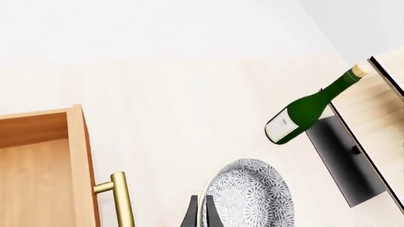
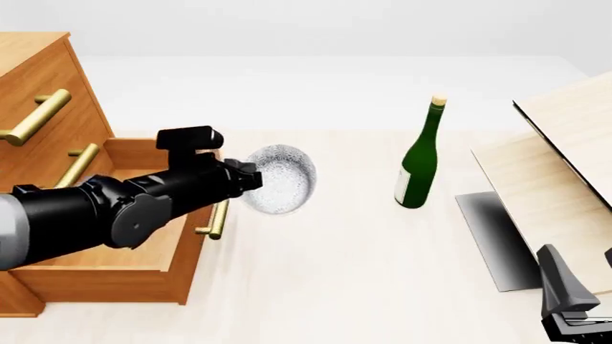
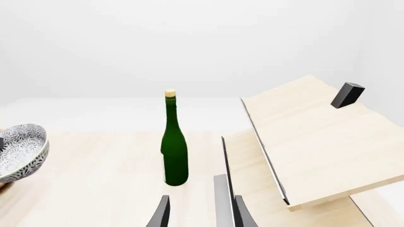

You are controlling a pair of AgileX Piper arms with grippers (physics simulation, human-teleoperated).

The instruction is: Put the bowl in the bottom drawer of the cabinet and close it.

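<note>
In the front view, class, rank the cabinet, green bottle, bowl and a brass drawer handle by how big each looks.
1. cabinet
2. green bottle
3. bowl, held up by the left arm nearer the camera, so its rank is unsure
4. brass drawer handle, close to the bowl

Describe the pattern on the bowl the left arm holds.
White bowl with a grey floral speckle, clearest in the left wrist view.

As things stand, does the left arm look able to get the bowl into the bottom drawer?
Probably yes. The left end effector grips the bowl by its rim, just beside the bottom drawer, which stands pulled open with nothing visible inside or between them.
</note>
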